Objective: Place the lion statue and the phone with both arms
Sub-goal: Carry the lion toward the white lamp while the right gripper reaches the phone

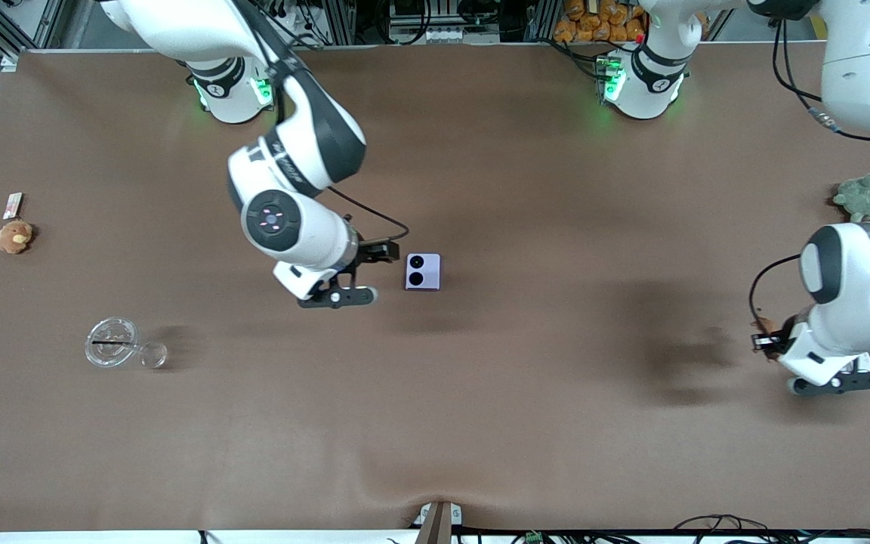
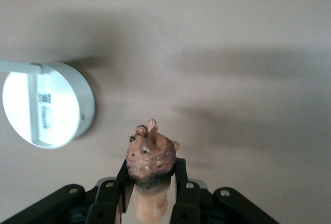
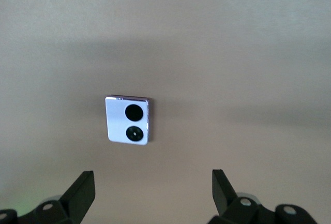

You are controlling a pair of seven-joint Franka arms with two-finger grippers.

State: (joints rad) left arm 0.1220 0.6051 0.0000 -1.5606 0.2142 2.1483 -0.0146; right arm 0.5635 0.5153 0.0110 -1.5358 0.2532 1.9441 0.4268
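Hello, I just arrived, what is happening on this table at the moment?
Two arms work at a brown table. The left gripper is shut on the lion statue and holds it above the table at the left arm's end, near a round white device. The right gripper is open beside the phone, which lies flat mid-table and is not grasped.

Glossy phone (image 1: 423, 272), hard matt lion statue (image 2: 150, 157), matt cloth-covered table (image 1: 526, 423).
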